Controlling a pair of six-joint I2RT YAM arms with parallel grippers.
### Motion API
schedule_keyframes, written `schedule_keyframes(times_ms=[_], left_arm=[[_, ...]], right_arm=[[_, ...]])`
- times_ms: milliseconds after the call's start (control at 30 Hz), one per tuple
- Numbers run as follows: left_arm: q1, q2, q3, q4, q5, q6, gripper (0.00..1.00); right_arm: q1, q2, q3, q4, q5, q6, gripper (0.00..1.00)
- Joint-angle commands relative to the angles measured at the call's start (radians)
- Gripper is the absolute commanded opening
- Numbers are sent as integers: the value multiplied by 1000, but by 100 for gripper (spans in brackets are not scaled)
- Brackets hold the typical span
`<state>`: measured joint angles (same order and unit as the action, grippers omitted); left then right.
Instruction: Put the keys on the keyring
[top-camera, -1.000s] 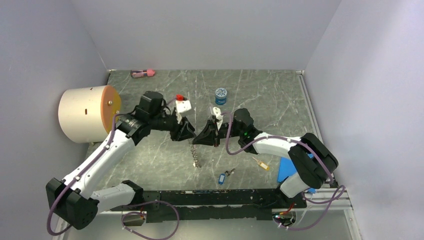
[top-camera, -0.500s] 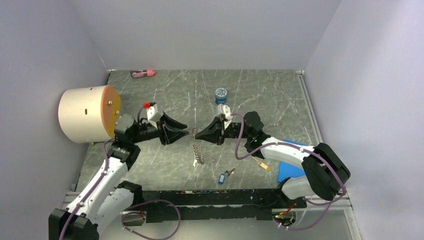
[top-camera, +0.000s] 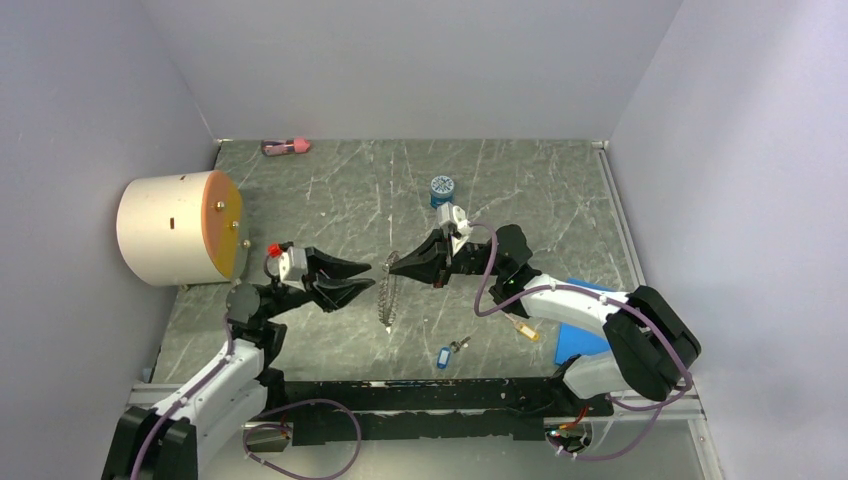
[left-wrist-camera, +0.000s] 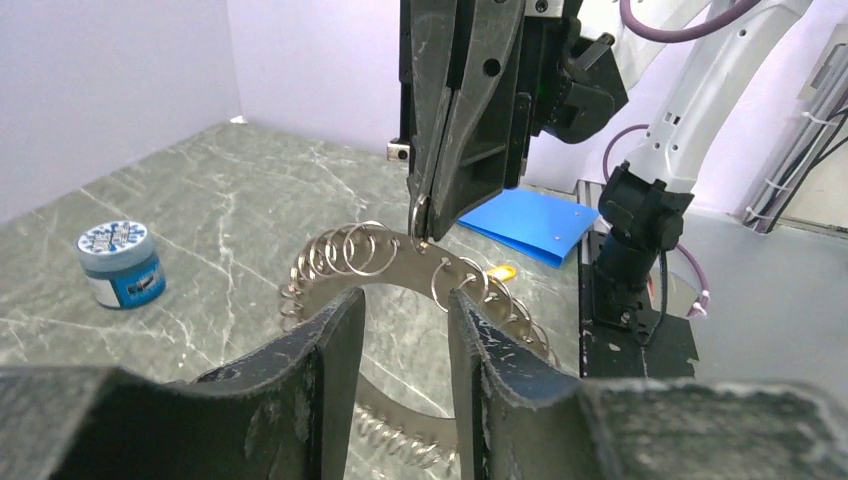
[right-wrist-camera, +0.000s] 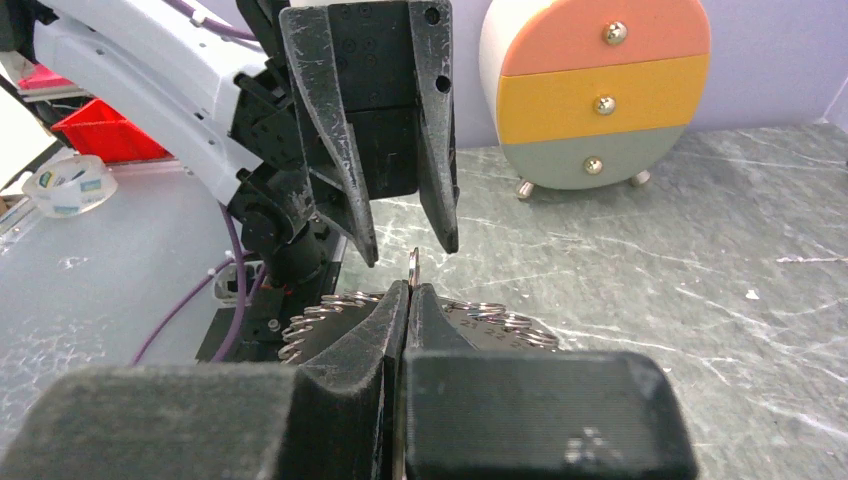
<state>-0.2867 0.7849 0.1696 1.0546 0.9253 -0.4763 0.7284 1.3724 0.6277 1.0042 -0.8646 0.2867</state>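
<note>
at the far left of the table (top-camera: 540, 190) stands a drawer unit (top-camera: 180, 228). left gripper (top-camera: 373, 275): released, jaws apart, nothing between them, tips just beside the keyring (top-camera: 386, 300). keyring: hanging from the right gripper (top-camera: 393, 266), which is clenched on its top ring. blue key (top-camera: 443, 356) and yellow key (top-camera: 522, 327): lying on the table toward its near edge, apart from the keyring.

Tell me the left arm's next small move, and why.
Probably move the open, empty left pincer toward the keyring, to close on it. The right pincer is shut on the large greyish beaded metal keyring, which hangs from it, while both keys, including the yellow-headed key, lie loose, unthreaded.
</note>
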Motion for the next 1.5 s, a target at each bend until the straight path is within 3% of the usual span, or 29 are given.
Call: schedule_keyframes(times_ms=[0,233,400,600,1000,1200,1467], left_arm=[[-4,48,34,180,-13,-54,39],[-14,107,80,181,6,-60,31],[-42,141,120,153,26,-63,35],[-81,165,123,142,23,-41,33],[-86,81,133,-118,-21,105,32],[-88,127,136,-15,4,51,24],[-88,196,143,124,1,-15,25]], right_arm=[[2,-6,30,82,-9,15,0],[2,5,37,90,-19,24,0],[3,19,40,104,-22,35,0],[2,31,44,123,-27,48,0],[3,28,40,127,-27,52,0],[3,37,41,138,-33,65,0],[2,26,41,115,-33,58,0]])
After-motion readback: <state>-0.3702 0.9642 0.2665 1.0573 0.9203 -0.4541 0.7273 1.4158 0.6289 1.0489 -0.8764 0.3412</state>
